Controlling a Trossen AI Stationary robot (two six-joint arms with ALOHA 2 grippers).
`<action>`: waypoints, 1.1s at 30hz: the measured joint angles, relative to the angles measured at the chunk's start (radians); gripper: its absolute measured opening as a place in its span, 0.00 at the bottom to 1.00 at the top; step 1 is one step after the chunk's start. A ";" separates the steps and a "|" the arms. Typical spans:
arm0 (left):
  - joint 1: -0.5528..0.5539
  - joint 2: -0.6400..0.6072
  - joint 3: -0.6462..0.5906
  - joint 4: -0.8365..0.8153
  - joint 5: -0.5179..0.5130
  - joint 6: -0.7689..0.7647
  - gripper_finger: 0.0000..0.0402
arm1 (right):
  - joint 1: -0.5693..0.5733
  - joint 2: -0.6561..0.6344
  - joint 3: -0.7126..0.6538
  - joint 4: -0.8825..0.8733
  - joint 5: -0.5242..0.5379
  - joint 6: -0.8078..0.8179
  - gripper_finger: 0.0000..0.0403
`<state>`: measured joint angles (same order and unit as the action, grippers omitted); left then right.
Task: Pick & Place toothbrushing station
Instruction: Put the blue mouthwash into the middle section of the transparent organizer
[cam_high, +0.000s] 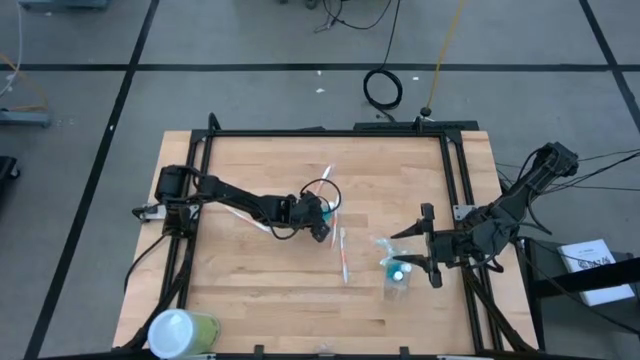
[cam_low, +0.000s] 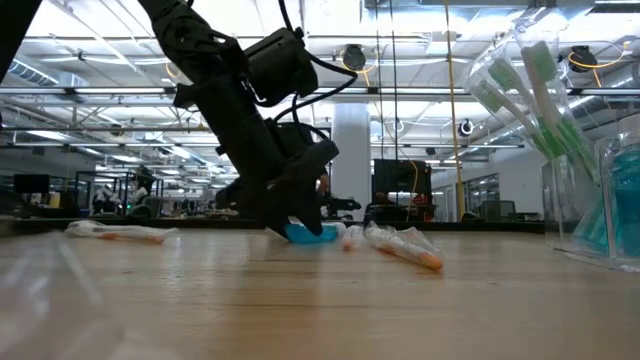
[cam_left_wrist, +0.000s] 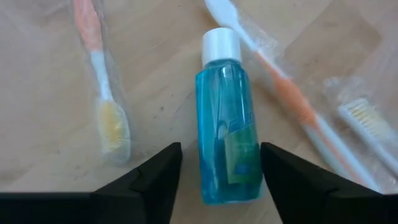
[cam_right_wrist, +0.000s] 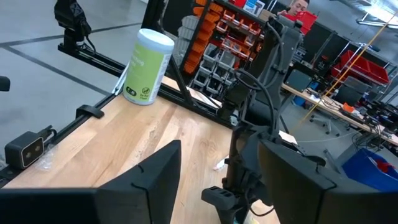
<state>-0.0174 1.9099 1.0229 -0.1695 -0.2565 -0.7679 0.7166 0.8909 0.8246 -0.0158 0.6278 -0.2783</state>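
One teal bottle (cam_left_wrist: 227, 118) lies between the left gripper (cam_left_wrist: 221, 171) open fingers.

Bright, even overhead lighting; ceiling strip lights (cam_low: 420, 95) glare in the low view, whose near wooden surface (cam_low: 300, 310) blurs.
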 joint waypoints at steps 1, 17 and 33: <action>-0.005 0.000 0.000 -0.001 -0.009 0.016 0.53 | 0.000 0.000 0.000 0.000 0.000 0.000 0.51; -0.019 -0.067 -0.006 0.002 -0.028 0.236 0.26 | -0.003 0.000 0.000 0.001 0.012 0.039 0.49; -0.116 -0.325 -0.002 0.594 -0.106 1.022 0.25 | -0.121 0.048 0.000 0.051 0.130 0.110 0.49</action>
<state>-0.1334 1.5848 1.0207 0.4249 -0.3626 0.2537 0.5958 0.9393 0.8246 0.0348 0.7582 -0.1684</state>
